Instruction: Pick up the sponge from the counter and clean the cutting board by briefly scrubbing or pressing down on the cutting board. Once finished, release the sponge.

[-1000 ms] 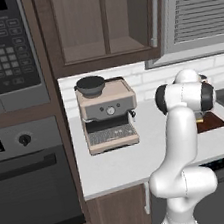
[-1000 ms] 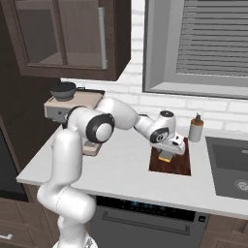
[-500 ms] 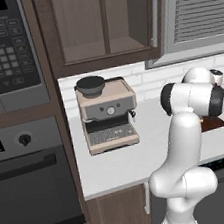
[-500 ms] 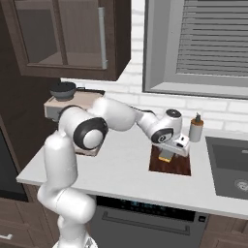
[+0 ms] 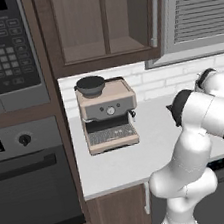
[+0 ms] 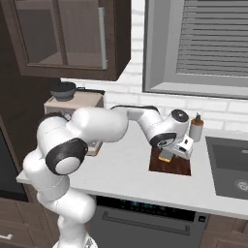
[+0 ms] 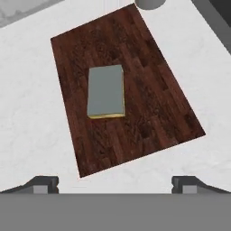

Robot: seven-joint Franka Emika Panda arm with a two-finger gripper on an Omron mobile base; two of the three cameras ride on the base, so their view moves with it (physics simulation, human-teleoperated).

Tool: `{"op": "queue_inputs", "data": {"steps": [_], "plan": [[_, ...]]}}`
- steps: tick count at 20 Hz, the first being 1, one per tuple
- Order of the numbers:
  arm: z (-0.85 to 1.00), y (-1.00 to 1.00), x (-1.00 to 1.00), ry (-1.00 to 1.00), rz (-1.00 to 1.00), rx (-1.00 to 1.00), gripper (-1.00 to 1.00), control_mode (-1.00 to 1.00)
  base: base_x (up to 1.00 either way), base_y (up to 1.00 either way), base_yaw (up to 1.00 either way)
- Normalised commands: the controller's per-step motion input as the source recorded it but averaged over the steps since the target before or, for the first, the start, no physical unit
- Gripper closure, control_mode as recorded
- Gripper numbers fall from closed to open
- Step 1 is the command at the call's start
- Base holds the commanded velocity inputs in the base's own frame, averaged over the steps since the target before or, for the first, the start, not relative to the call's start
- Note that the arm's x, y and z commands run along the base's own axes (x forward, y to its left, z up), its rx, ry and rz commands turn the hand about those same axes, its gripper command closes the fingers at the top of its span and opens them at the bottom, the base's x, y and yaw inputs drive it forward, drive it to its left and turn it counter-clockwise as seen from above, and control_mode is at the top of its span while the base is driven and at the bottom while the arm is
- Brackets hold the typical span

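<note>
Counter (image 7: 27,90) carries cutting board (image 7: 126,85) w/ sponge (image 7: 106,91) lying flat mid-board, grey face up; gripper (image 7: 114,182) above, wide open, empty: probably released after scrubbing.

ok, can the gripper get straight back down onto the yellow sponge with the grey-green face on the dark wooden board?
Probably yes. The gripper is open, above the sponge, which lies flat on the cutting board with nothing over it or beside it.
</note>
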Motion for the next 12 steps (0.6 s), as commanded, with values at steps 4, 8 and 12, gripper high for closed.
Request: {"op": "queue_inputs", "data": {"steps": [4, 8, 12], "plan": [[0.91, 0.39, -0.43, -0.03, 0.11, 0.13, -1.0, -1.0, 0.0, 0.0, 0.0], [0.61, 0.73, -0.33, -0.15, 0.12, 0.04, -1.0, -1.0, 0.0, 0.0, 0.0], [0.24, 0.96, -0.28, -0.33, 0.08, 0.0, -1.0, -1.0, 0.0, 0.0, 0.0]]}}
